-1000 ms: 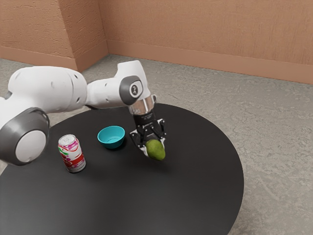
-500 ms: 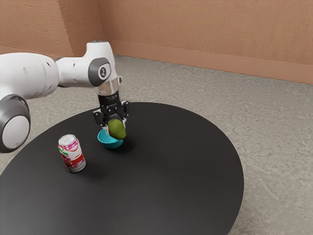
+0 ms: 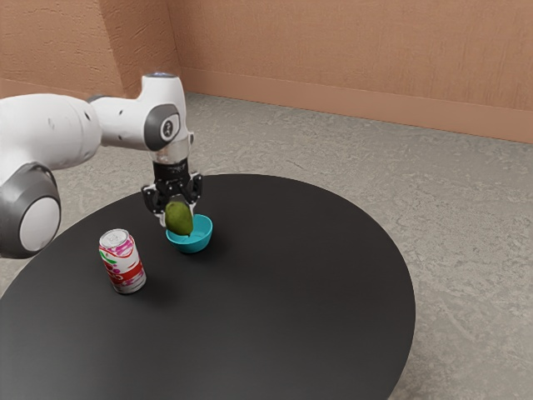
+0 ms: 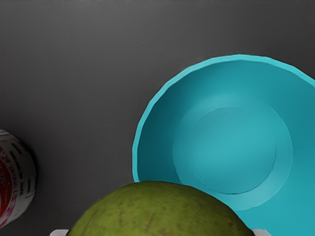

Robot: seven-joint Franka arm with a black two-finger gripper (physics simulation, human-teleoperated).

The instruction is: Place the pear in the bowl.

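In the exterior view my gripper [image 3: 178,218] is shut on the green pear [image 3: 179,218], held above the table at the bowl's side toward the exterior view's left. The pear overlaps part of the rim of the teal bowl [image 3: 196,237] there. In the wrist view the pear [image 4: 160,211] lies between the two pale fingertips of my gripper [image 4: 160,233], one at each side of it. Beyond it the bowl [image 4: 231,147] has nothing inside, and the pear hides a bit of its rim.
A red and white can [image 3: 123,262] stands upright on the round black table [image 3: 275,300], toward the exterior view's left of the bowl. The wrist view has part of the can [image 4: 15,177] too. A tan wall [image 3: 358,58] rises behind the floor.
From a second ago, my gripper has carried the pear toward the exterior view's left, across to the bowl. In the last half second it moved slightly further left, past the bowl's middle. Bowl and can stayed put.
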